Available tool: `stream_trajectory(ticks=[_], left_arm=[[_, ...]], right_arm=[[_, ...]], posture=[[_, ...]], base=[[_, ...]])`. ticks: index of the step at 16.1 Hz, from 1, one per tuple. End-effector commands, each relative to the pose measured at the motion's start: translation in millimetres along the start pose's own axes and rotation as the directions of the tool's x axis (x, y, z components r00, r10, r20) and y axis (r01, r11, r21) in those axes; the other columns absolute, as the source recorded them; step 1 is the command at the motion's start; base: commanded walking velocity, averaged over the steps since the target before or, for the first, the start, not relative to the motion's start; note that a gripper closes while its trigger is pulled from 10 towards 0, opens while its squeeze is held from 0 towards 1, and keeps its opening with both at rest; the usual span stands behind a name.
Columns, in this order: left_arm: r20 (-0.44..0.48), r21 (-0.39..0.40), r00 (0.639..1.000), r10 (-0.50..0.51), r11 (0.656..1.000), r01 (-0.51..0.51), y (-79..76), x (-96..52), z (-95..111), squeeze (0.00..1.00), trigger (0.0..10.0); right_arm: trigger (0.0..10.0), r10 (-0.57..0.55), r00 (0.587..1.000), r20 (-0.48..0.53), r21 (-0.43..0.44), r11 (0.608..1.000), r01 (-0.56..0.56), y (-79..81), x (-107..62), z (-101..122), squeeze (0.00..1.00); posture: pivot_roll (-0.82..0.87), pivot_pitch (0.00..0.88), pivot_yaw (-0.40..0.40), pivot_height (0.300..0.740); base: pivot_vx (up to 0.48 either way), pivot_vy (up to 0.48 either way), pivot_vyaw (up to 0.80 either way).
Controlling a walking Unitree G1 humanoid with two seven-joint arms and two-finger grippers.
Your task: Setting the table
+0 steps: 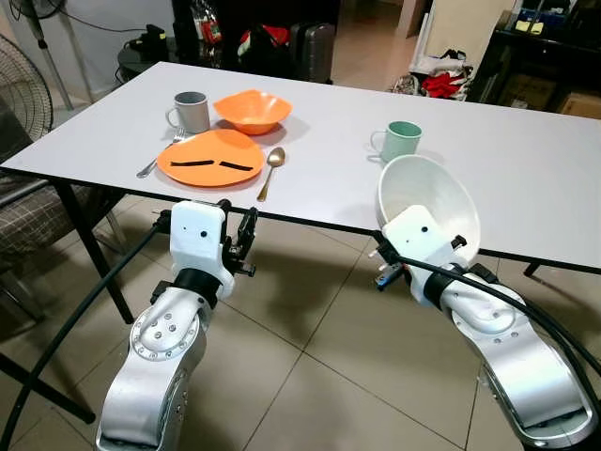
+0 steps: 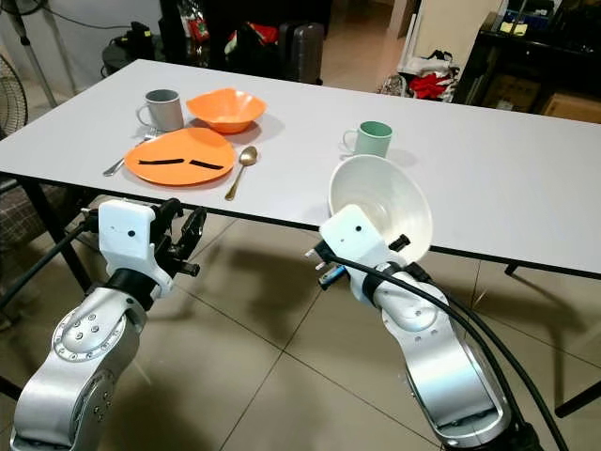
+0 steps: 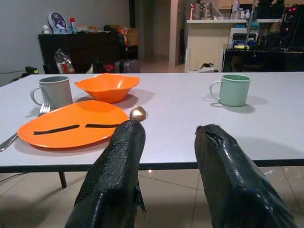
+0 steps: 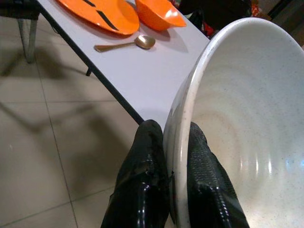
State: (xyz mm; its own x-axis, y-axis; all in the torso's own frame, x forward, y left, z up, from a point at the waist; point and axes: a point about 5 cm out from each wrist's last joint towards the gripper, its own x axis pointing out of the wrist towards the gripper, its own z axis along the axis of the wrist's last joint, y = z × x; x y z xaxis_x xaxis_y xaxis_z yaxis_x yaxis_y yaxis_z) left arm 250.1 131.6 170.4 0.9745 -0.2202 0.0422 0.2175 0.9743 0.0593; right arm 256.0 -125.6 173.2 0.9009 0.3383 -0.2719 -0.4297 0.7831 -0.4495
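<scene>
Pinching white bowl (image 1: 427, 195) rim, right tool (image 4: 176, 142), left tool (image 3: 166, 142) parted, near table (image 1: 310, 141) edge

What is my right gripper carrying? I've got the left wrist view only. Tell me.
Observer: The right gripper is pinching the rim of a white bowl, one finger inside and one outside.
Operator: Report where the bowl is against the table.
Observer: It is held tilted at the near edge of the white table, in front of the green mug, not set down.
Operator: Give me the left gripper's position too.
Observer: The left gripper hangs open below the table edge, in front of the orange plate.
</scene>
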Motion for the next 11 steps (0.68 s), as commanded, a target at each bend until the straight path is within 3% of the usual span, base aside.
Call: stream_trajectory(ticks=[1,3,9,11], left_arm=[[0.009,-0.008,1.000,-0.019,1.000,0.020,-1.5,2.2,1.3,0.00,10.0],[0.010,-0.010,1.000,-0.026,1.000,0.026,-2.5,2.6,1.7,0.00,10.0],[0.022,-0.015,0.998,-0.067,0.998,0.067,-6.7,4.8,3.9,0.00,10.0],[0.025,-0.020,0.998,-0.063,0.998,0.063,-7.0,5.7,4.2,0.00,10.0]], right_arm=[[10.0,-0.027,0.999,0.033,0.036,0.999,0.026,-6.9,-0.4,6.2,0.00],[10.0,-0.034,0.999,0.035,0.057,0.998,0.031,-7.8,-1.2,6.4,0.00],[10.0,-0.075,0.997,0.024,0.093,0.993,0.072,-12.5,-3.5,4.9,0.00],[10.0,-0.079,0.997,0.022,0.095,0.993,0.076,-14.3,-3.7,4.9,0.00]], posture=[[-0.13,0.000,-0.029,0.740],[-0.14,0.000,-0.028,0.740],[-0.15,0.000,-0.024,0.740],[-0.15,0.000,-0.031,0.740]], base=[[0.000,0.000,0.00],[0.000,0.000,-0.32],[0.000,0.000,-0.79],[0.257,0.000,-0.80]])
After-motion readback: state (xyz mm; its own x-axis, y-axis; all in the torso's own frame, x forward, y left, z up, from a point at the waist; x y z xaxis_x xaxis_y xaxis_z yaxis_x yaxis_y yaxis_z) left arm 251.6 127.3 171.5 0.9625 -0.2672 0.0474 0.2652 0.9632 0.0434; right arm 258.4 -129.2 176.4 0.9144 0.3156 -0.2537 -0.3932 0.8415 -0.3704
